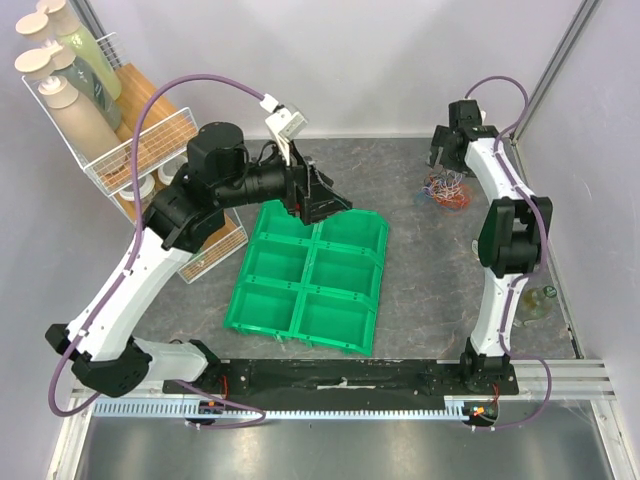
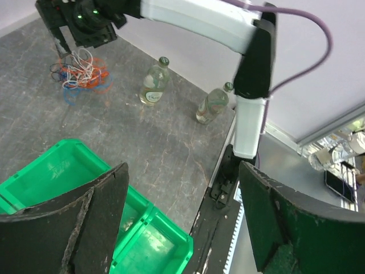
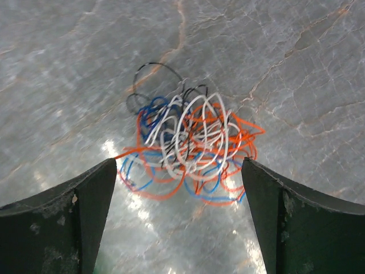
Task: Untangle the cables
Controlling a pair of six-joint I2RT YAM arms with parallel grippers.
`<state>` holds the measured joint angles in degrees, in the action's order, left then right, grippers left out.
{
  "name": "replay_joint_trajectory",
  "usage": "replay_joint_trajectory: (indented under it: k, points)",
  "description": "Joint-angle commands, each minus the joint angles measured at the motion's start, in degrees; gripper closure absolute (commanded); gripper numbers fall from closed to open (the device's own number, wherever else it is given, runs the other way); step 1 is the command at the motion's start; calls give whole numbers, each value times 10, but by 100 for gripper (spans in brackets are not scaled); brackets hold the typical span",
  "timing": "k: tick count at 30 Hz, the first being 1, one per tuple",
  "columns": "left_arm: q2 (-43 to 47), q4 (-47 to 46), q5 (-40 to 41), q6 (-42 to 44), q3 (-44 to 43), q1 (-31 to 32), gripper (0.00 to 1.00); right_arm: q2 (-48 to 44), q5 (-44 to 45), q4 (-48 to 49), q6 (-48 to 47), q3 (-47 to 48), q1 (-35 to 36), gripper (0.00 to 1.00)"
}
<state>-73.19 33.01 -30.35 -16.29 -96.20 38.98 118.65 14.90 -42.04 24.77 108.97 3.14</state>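
Note:
The cables (image 1: pixel 448 190) are one tangled bundle of orange, blue, white and black wire on the grey table at the back right. In the right wrist view the cables (image 3: pixel 191 145) lie just ahead of my right gripper (image 3: pixel 179 222), which is open and empty, hovering over them. From above, the right gripper (image 1: pixel 440 162) is just behind and left of the bundle. My left gripper (image 1: pixel 325 205) is open and empty above the back edge of the green bin. The left wrist view (image 2: pixel 182 228) shows its jaws wide apart, with the cables (image 2: pixel 80 73) far off.
A green six-compartment bin (image 1: pixel 310 275) sits mid-table. A wire rack (image 1: pixel 110 150) with several bottles stands at the back left. Two glass bottles (image 2: pixel 153 85) (image 2: pixel 212 105) stand near the right edge, by the right arm's base.

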Motion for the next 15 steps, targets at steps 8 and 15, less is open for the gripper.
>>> replay_joint_trajectory:
  k: [8, 15]
  points:
    - [-71, 52, 63, 49, -84, 65, 17, 91, -2, 15, -16, 58, -8, 14]
    - [-110, 55, 83, 42, -111, 73, 19, 94, -55, 25, -12, 32, -8, 38]
